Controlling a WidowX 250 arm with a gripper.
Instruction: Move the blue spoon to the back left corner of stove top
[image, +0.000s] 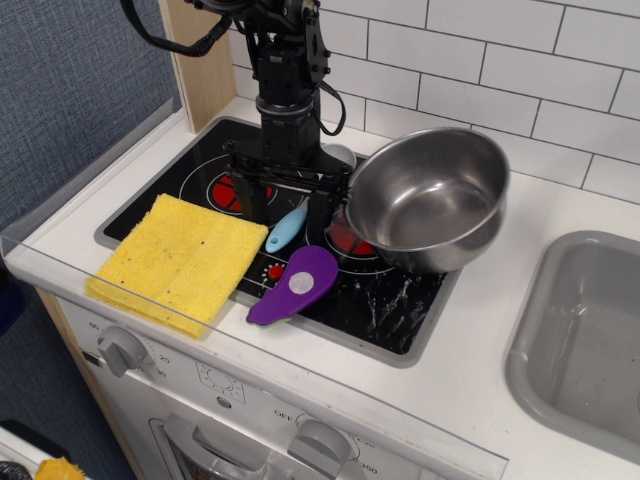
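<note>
The blue spoon (287, 229) lies on the black stove top (392, 303) between the two red burners, with its light blue handle toward the front and its pale bowl (339, 154) toward the back. My gripper (288, 203) is open and low over the stove. Its black fingers (257, 194) stand on either side of the spoon's handle. The right finger is close against the rim of the steel bowl (425, 200), which sits tilted on the right burner.
A yellow sponge (180, 255) covers the stove's front left corner. A purple toy eggplant (297, 285) lies just in front of the spoon. A grey sink (590, 340) is at the right. A tiled wall and a wooden post stand behind.
</note>
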